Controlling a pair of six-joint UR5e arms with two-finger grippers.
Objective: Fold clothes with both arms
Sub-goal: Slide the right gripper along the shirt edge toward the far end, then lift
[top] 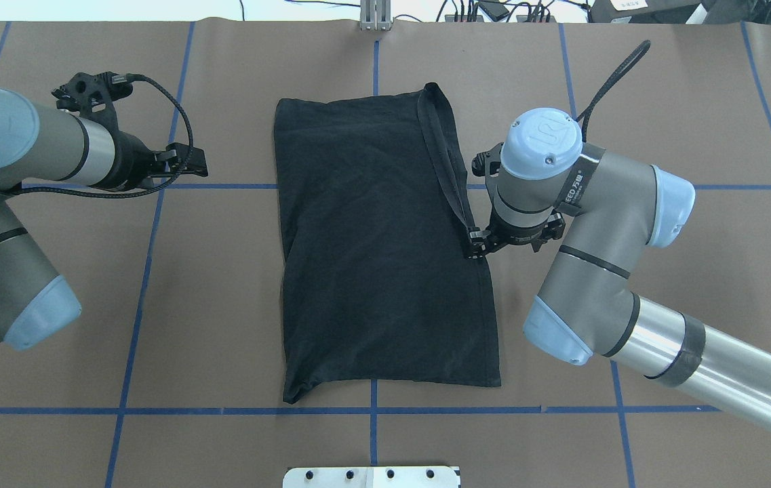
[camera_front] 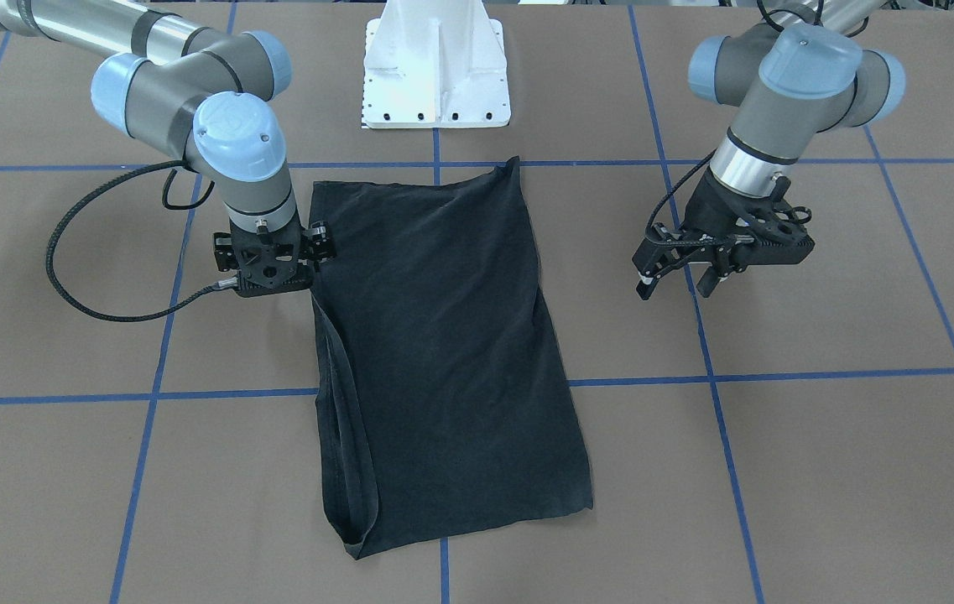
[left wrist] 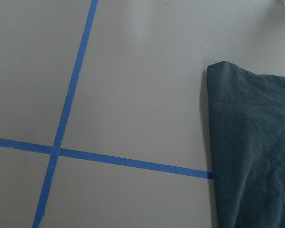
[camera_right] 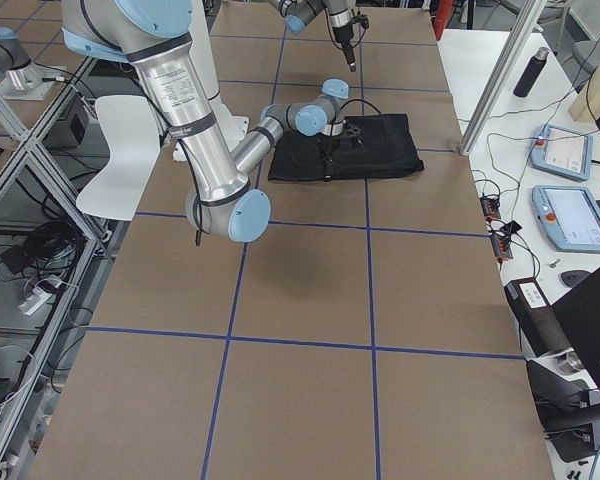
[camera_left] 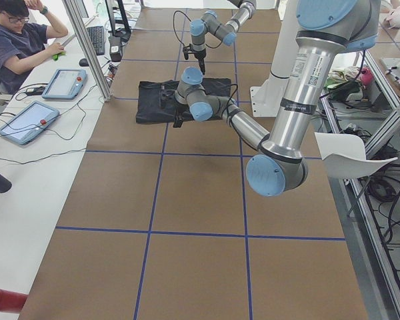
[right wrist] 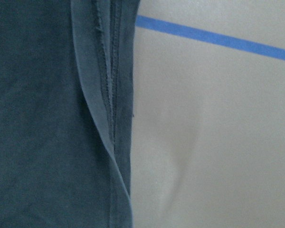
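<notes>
While my left claw (camera_front: 676, 283) hangs tilted over bare table (camera_front: 821, 470), apart from the cloth and off its long edge on my left side, its two fingers stand wide apart w/ nothing between them. Left wrist cam sees brown table paper, blue tape lines (left wrist: 133, 164) and one corner of the black T-shirt (left wrist: 251, 156) at the side.

The T-shirt lies flat in the table's middle, folded to a long narrow rectangle, approx. in line w/ the white pedestal (camera_front: 436, 75). One short end is near the pedestal, the other far from it. Only plain black fabric faces up. Along the long edge on my right side a hem band (top: 446, 169) is turned over and shows its stitching.

My right claw (top: 475, 245) points straight down at this same edge, about halfway along it, where the hem band ends. The tips are at the fabric's edge, but the wrist body covers them from the front & the overhead view is too small there. I cannot tell if the fingers are closed on the cloth or only beside it. Right wrist cam shows the hem's stitching next to table paper.
</notes>
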